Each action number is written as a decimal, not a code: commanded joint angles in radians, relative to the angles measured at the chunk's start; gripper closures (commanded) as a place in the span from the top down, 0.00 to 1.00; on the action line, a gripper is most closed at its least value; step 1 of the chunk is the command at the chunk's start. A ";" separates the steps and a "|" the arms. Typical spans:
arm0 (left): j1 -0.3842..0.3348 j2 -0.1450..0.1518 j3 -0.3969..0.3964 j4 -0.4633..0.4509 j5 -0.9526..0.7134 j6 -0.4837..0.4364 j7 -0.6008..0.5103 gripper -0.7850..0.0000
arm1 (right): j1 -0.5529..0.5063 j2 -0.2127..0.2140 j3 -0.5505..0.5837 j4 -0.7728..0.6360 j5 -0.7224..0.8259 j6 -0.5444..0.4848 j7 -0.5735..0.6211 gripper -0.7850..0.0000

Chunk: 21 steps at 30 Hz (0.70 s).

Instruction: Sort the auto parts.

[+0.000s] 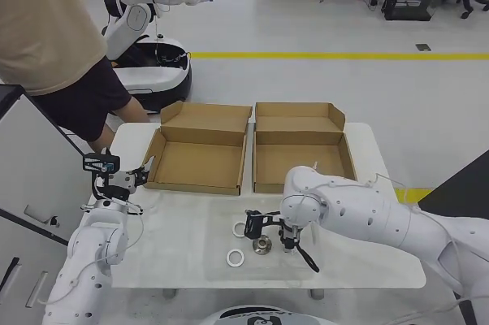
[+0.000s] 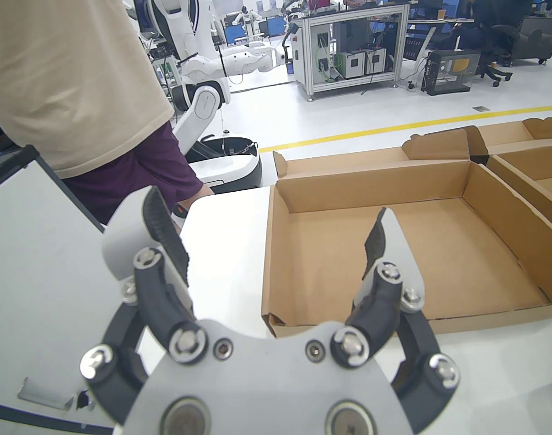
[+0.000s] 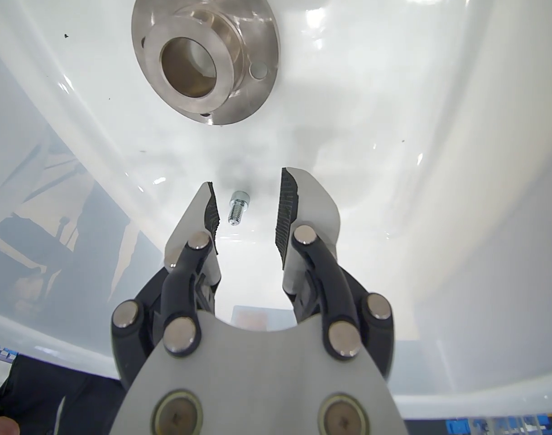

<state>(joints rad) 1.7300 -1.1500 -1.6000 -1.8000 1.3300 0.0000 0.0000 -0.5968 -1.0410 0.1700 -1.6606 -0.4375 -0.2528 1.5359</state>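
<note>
Standing on its head on the white table (image 1: 188,244), the small bolt (image 3: 238,206) sits between the open fingers of the right gripper (image 3: 248,181). It is closer to one pad than the other and apparently touched by neither. That offset is the risk: closing could nudge the bolt first from one side, so it rolls or tips out of the pinch. Short and round, it offers little to hold. The metal flange (image 3: 205,38) stands just left of it, and a rolling bolt may lodge against it. Two white rings (image 1: 235,258) lie near the flange. The left box (image 1: 197,165) and right box (image 1: 300,162) wait at the far side. The left gripper (image 2: 267,203), fingers spread and empty, hovers by the left box's near-left corner.
</note>
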 commanded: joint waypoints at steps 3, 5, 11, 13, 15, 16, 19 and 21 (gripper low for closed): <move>0.000 0.000 0.000 0.000 0.000 0.000 0.000 1.00 | -0.004 0.002 0.000 -0.005 -0.002 0.003 0.000 0.35; 0.000 0.000 0.000 0.000 0.000 0.000 0.000 1.00 | -0.006 0.002 0.000 -0.003 -0.006 0.006 0.000 0.34; 0.000 0.000 0.000 0.000 0.000 0.000 0.000 1.00 | -0.014 -0.003 0.000 0.012 -0.012 0.000 0.000 0.29; 0.000 0.000 0.000 0.000 0.000 0.000 0.000 1.00 | -0.018 -0.006 0.000 0.019 -0.017 0.000 0.000 0.27; 0.000 0.000 0.000 0.000 0.000 0.000 0.000 1.00 | -0.018 -0.008 0.000 0.023 -0.017 0.000 0.000 0.26; 0.000 0.000 0.000 0.000 0.000 0.000 0.000 1.00 | -0.018 -0.009 0.000 0.024 -0.017 0.000 0.000 0.20; 0.000 0.000 0.000 0.000 0.000 0.000 0.000 1.00 | -0.017 -0.012 0.000 0.028 -0.019 0.002 0.000 0.00; 0.000 0.000 0.000 0.000 0.000 0.000 0.000 1.00 | -0.015 -0.013 0.000 0.031 -0.021 0.005 0.000 0.00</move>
<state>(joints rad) 1.7300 -1.1500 -1.6000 -1.8000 1.3300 0.0000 0.0000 -0.6125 -1.0538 0.1701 -1.6309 -0.4577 -0.2498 1.5359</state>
